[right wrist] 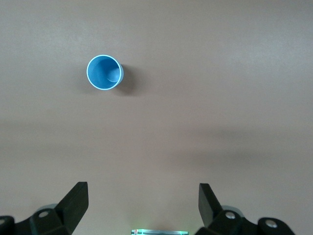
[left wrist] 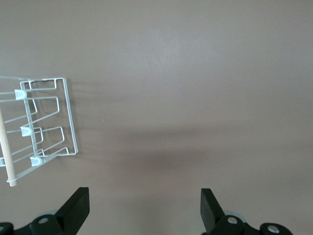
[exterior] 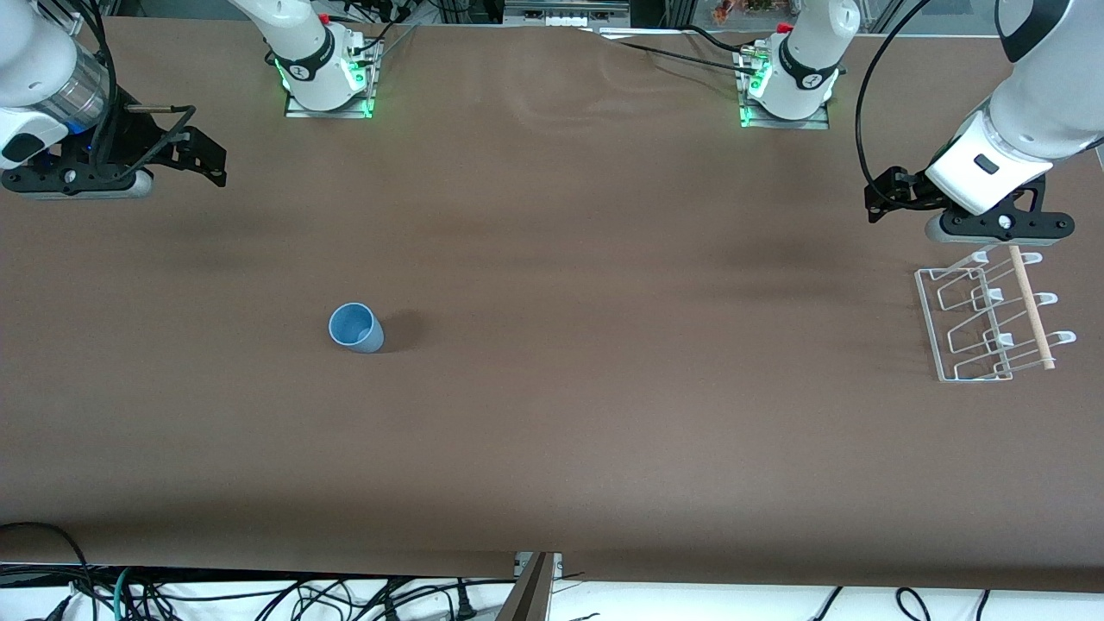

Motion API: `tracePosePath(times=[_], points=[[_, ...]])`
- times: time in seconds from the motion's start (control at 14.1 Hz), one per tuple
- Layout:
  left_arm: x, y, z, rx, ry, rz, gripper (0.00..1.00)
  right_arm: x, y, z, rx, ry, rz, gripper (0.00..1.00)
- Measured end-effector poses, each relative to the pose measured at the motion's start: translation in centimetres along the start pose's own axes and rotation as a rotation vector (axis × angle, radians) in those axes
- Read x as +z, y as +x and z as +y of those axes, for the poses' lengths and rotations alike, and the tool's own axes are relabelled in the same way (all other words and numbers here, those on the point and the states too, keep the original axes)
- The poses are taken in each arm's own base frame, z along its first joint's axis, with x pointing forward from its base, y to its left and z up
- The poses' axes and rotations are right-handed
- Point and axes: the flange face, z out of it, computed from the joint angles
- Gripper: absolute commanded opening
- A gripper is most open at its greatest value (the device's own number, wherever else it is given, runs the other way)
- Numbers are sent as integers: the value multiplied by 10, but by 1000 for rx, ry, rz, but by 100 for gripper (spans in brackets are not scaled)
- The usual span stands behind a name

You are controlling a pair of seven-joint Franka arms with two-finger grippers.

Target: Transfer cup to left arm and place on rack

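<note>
The light-blue cup [exterior: 354, 328] stands upright, mouth up, on the brown table toward the right arm's end; it also shows in the right wrist view [right wrist: 104, 72]. The white wire rack [exterior: 983, 323] with its pale wooden rod [exterior: 1031, 306] lies at the left arm's end and shows in the left wrist view [left wrist: 49, 122]. My left gripper [exterior: 881, 197] hangs open and empty over bare table beside the rack, its jaws wide [left wrist: 145, 205]. My right gripper [exterior: 207, 159] [right wrist: 143, 203] hangs open and empty over bare table at its own end, apart from the cup.
The two arm bases with green lights [exterior: 328, 82] [exterior: 785, 90] stand along the table's back edge. Cables [exterior: 259, 595] lie below the table's front edge. Bare brown table stretches between the cup and the rack.
</note>
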Motion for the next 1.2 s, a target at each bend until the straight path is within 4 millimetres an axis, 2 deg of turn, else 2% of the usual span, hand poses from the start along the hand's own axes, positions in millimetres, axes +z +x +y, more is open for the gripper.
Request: tracePosePath(times=[0.21, 0.99, 1.13, 1.2], points=[[-11, -1, 5, 10, -1, 22, 100, 0, 0, 0, 0, 0, 0, 99], [-10, -2, 5, 10, 1, 8, 100, -5, 1, 0, 1, 1, 10, 100], [-10, -2, 5, 10, 1, 8, 100, 5, 6, 0, 0, 1, -10, 100], [-10, -2, 5, 10, 1, 8, 100, 18, 13, -1, -1, 3, -34, 100]])
